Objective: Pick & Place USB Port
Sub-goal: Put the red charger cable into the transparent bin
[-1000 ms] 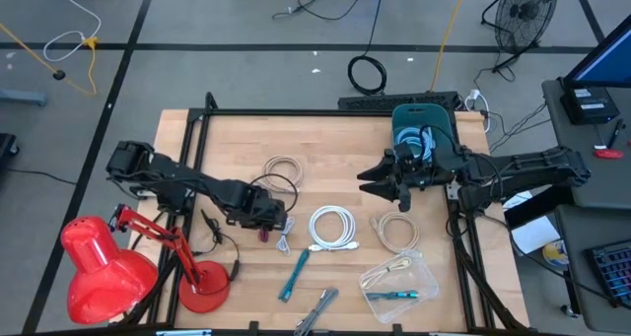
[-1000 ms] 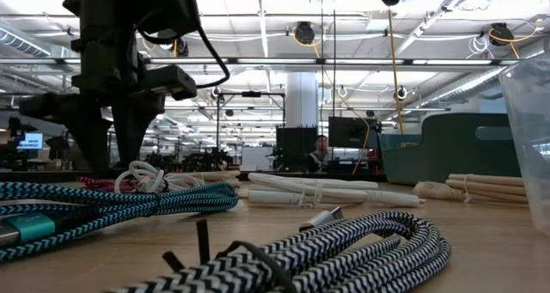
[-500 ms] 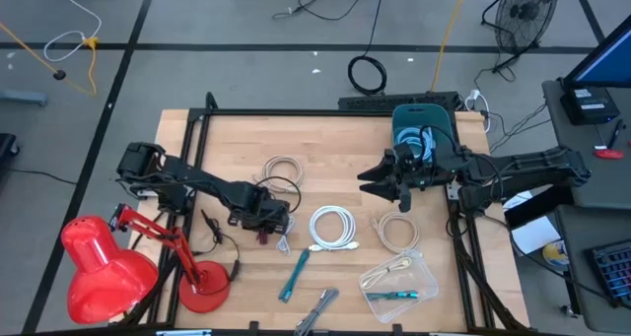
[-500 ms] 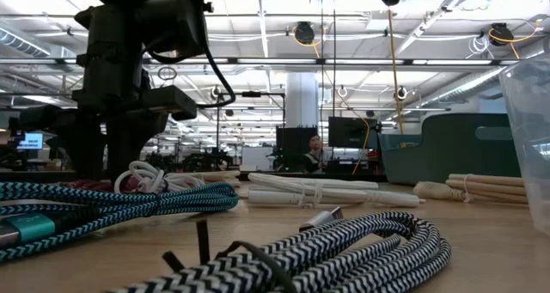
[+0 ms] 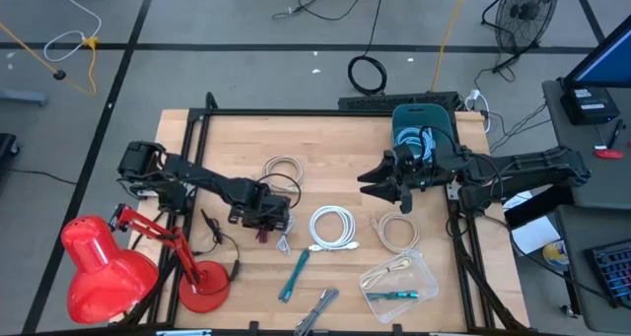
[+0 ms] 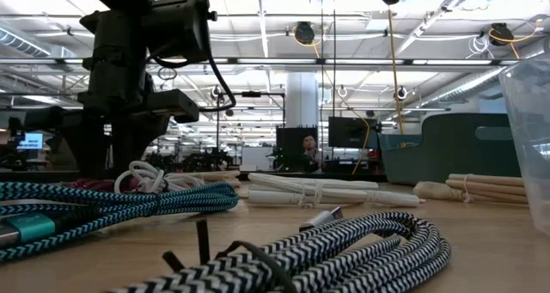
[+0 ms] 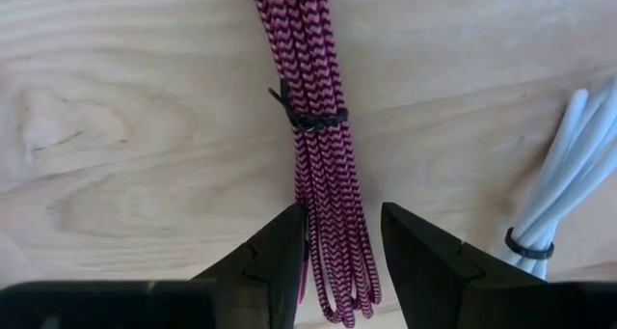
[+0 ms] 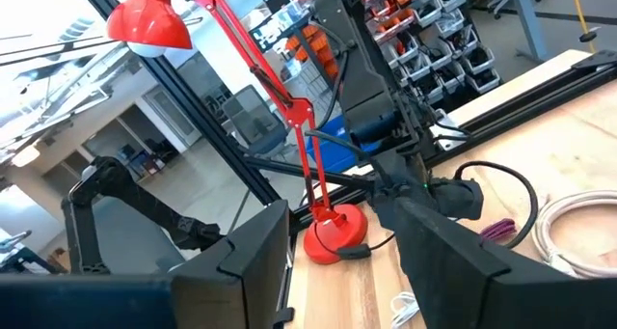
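A pink braided USB cable bundle (image 7: 323, 165), tied with a dark band, lies flat on the wooden table (image 5: 227, 139); it also shows in the high view (image 5: 264, 234). My left gripper (image 7: 344, 213) points down right over its looped end, open, one finger on each side of the bundle; I cannot tell whether they touch it. The high view has this gripper left of centre (image 5: 268, 218), and the low view shows it as the dark mass at left (image 6: 116, 147). My right gripper (image 5: 380, 183) hangs level and open, high over the table near the teal bin (image 5: 424, 129), with nothing in it (image 8: 333, 242).
A whitish cable (image 7: 569, 175) lies right beside the pink one. White (image 5: 332, 228) and beige (image 5: 283, 168) (image 5: 397, 230) coils, a teal braided cable (image 5: 294, 274), a black-white cable (image 6: 344, 250) and a clear tub (image 5: 399, 287) fill the middle. A red lamp (image 5: 108, 267) stands near left.
My left gripper has sunk toward the pink cable bundle, tipping a little steeper, with its finger gap unchanged. The cables have stayed where they were.
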Tool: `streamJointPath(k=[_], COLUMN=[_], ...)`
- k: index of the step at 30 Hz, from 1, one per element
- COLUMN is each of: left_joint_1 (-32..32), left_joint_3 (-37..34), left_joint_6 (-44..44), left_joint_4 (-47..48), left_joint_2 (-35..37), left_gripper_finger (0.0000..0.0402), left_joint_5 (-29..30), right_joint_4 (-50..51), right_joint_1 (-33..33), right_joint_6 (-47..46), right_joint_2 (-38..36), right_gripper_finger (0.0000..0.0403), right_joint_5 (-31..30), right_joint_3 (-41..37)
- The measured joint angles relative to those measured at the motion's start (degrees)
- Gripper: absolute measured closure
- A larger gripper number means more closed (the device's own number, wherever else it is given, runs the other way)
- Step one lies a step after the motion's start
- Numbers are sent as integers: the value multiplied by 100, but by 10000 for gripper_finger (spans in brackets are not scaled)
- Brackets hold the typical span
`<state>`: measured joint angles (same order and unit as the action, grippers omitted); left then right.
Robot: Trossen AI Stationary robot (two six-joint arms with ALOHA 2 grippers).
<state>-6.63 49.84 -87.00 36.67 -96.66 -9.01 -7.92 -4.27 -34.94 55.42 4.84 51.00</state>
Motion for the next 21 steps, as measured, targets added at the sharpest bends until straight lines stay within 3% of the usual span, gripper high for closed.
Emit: streamJointPath(k=[4,12,18,21], left_joint_1=[74,93,91,26], left_joint_3=[-2,-10,56,167], left_joint_6=[46,236,247,245], left_joint_4=[37,63,-9,112], left_joint_2=[-2,-4,38,168], left_gripper_finger=[273,387,379,392], left_joint_5=[-1,-3,41,352], right_joint_4=[-7,-39,-39,-37], right_joint_1=[2,0,0,0], right_joint_6=[0,-2,-55,-134], right_joint_2=[0,2,2,2], right_gripper_finger=[222,222,222,222], right_joint_5=[117,146,146,149], right_joint_3=[0,0,0,0])
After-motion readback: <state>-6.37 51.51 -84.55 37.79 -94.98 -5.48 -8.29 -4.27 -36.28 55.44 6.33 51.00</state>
